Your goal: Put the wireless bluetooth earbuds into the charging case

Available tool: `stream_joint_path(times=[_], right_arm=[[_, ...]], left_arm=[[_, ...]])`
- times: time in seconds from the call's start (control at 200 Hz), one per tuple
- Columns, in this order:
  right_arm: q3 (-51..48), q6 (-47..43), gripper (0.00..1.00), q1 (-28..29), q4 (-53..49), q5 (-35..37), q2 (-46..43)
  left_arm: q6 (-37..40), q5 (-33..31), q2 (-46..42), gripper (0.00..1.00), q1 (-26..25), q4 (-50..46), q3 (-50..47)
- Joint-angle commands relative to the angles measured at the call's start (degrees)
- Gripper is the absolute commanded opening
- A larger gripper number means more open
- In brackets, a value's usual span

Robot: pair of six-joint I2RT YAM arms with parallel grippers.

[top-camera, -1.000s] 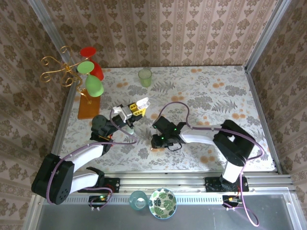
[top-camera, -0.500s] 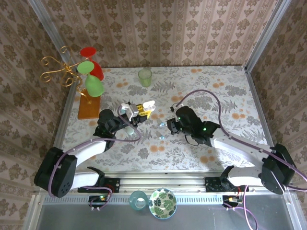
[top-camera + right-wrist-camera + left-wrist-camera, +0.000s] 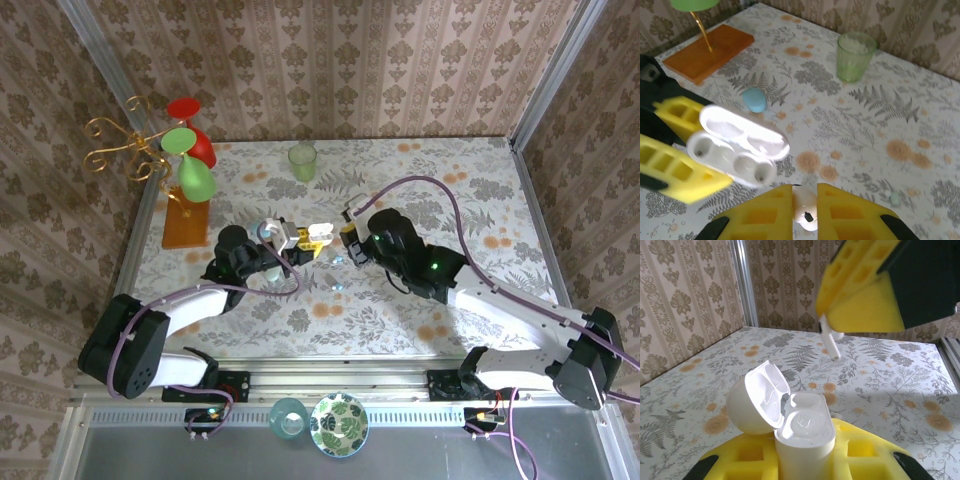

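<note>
Earbud (image 3: 805, 211) in my right end effector (image 3: 805, 192) is mostly buried between the yellow fingers (image 3: 765, 215), which are clamped on it; my right wrist view gives just a white bulge with a dark dot. My left wrist view shows its stem (image 3: 830, 342) hanging below one yellow pad, the head tucked behind that pad. The charging case (image 3: 802, 427) stands lid-open, gripped tight by my left end effector (image 3: 805, 460), its lower body cut off at the frame edge. The stem hangs at about one o'clock above the case's wells, apart from them. From my right wrist, the open case lies at ten o'clock of the earbud, near it. A tiny pale piece (image 3: 895, 198) on the table (image 3: 940, 100) at three o'clock is too blurred to name.
</note>
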Motion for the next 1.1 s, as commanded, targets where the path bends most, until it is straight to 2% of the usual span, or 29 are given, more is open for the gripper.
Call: stream_joint_path(times=[0.0, 0.52, 1.095], right_arm=[[3.32, -4.66, 0.14, 1.69, 2.46, 1.81, 2.33], [6.34, -4.85, 0.13, 3.37, 6.15, -2.33, 8.19], [4.15, -4.67, 0.14, 3.83, 7.68, -5.74, 8.43]], left_arm=[[0.6, 2.21, 0.17, 0.0, -0.54, -1.75, 2.11], [-1.39, 2.41, 0.72, 0.0, -0.9, -1.72, 3.14], [-7.22, -0.57, 1.57, 0.0, -0.98, 0.85, 4.54]])
